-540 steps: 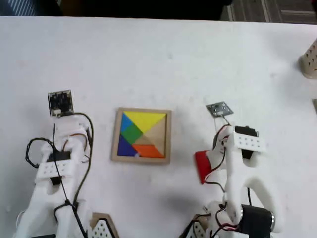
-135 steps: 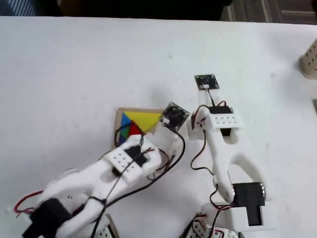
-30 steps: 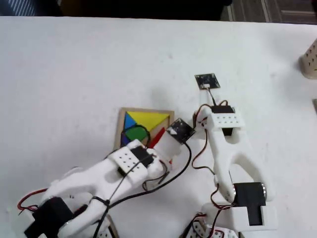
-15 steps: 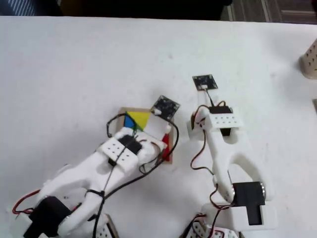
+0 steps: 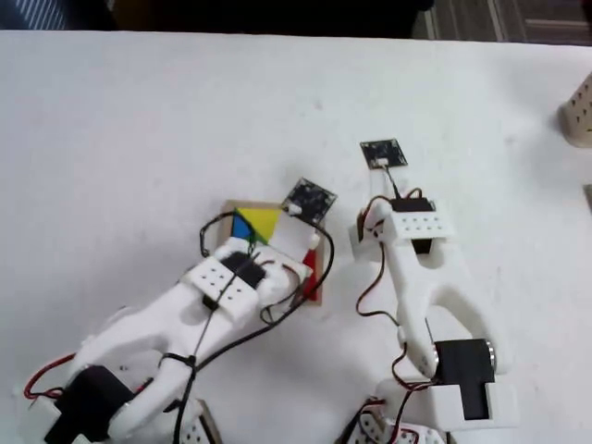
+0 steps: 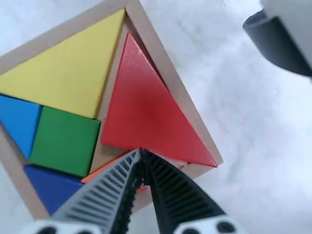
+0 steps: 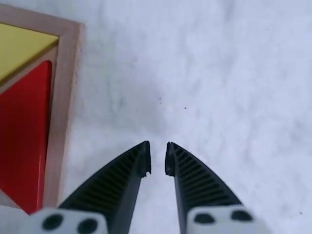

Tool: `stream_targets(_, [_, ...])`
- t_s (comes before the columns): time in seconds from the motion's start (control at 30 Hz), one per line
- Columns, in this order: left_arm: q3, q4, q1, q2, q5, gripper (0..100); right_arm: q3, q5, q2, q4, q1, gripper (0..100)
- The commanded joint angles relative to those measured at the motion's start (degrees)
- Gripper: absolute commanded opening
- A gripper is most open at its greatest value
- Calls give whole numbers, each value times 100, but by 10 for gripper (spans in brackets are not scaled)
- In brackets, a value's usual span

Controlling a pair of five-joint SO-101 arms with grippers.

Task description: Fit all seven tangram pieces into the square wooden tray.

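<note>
Left jaws shut, empty, tips at the red triangle [image 6: 146,117] in the wooden tray [image 6: 168,78]; right jaws barely parted, empty, above the surface [image 7: 219,73].

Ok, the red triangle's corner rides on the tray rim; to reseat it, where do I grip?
Likely pinch the red triangle at its raised corner, coming from outside the tray rim: that edge sits clear above the wood, while the others lie low inside.

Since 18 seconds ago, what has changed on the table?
The red triangle, then outside the wooden tray, to its right, now lies in the tray's last gap. The left gripper came over and rests shut at the triangle's edge. The right gripper moved forward, empty. The other pieces stayed.
</note>
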Motion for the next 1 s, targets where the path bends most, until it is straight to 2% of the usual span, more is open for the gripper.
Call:
stream_targets(0.0, [-211, -149, 57, -31, 53, 20, -237, 79, -92, 75, 163, 52])
stream_targets(0.27, [-211, -765, -286, -4, 62, 20, -237, 79, -92, 75, 189, 52])
stream_targets(0.53, [-53, -730, -259, -66, 62, 20, -237, 79, -92, 75, 189, 52])
stream_targets(0.63, [44, -343, 13, -286, 26, 20, -246, 79, -92, 75, 215, 52])
stream_targets(0.77, [396, -149, 409, -725, 62, 20, -607, -246, -48, 330, 875, 52])
stream_targets(0.83, [422, -255, 268, -752, 70, 20, -791, -580, -31, 497, 1095, 53])
stream_targets(0.97, [273, -404, 31, -391, 158, 20, -818, -712, -13, 523, 1147, 53])
